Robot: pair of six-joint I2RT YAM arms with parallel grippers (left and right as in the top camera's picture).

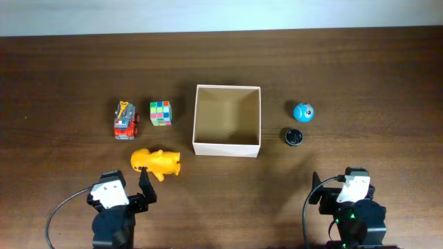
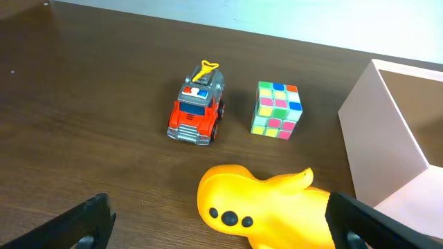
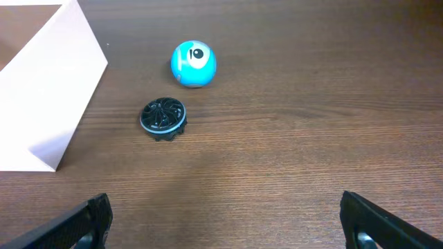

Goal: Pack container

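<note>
Two grippers sit at the near edge, the left gripper (image 2: 225, 221) and the right gripper (image 3: 228, 223), each with jaws wide apart, holding nothing. The container (image 1: 227, 149) stands mid-way across the table (image 1: 62, 69), mouth upward, walls parallel to its edges; seemingly square, no long axis.
</note>
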